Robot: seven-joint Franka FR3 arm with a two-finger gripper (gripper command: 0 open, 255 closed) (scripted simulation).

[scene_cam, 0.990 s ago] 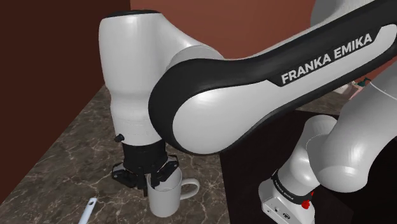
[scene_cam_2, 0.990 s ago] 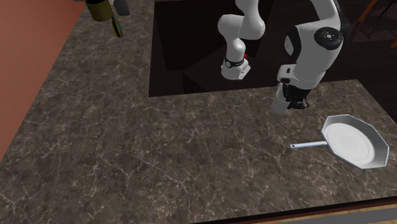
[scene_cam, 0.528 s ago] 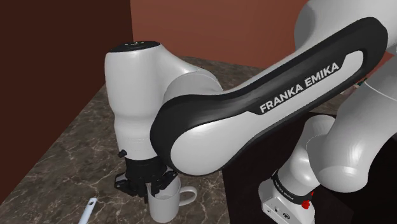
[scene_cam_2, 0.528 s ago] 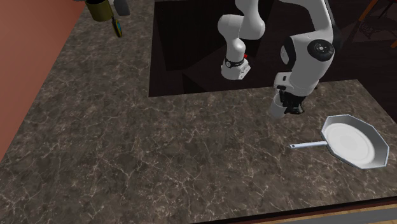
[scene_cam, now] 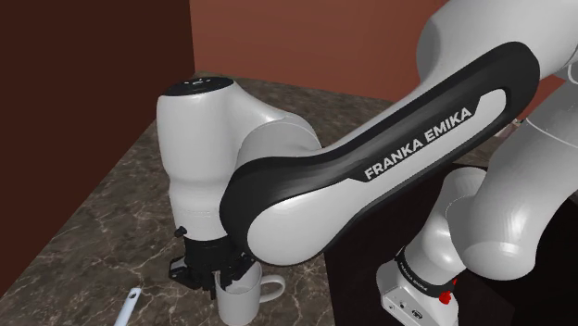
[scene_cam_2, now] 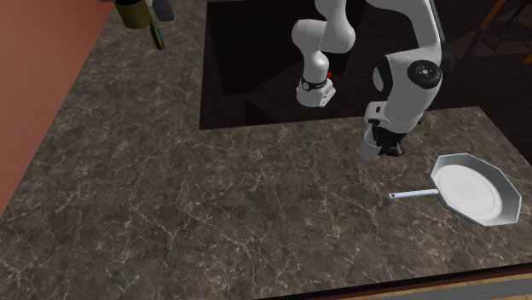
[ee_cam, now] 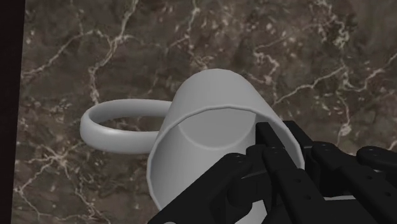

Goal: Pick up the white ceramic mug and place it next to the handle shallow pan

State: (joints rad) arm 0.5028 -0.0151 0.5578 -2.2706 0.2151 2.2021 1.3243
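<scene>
gripper (scene_cam: 217,270) clamps the rim of the white mug (ee_cam: 210,118); shallow pan (scene_cam_2: 475,189) lies apart

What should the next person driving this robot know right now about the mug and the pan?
Gripper: shut on the white mug, clasping its wall at the rim.
Mug: upright in the fingers; I cannot tell if it is off the dark marbled counter.
Shallow pan: on the counter, apart from the mug, toward the second exterior view's lower right, its handle pointing to that view's left.
Done: the grasp.
Left: carry the mug over, set it down beside the pan, let go.
</scene>
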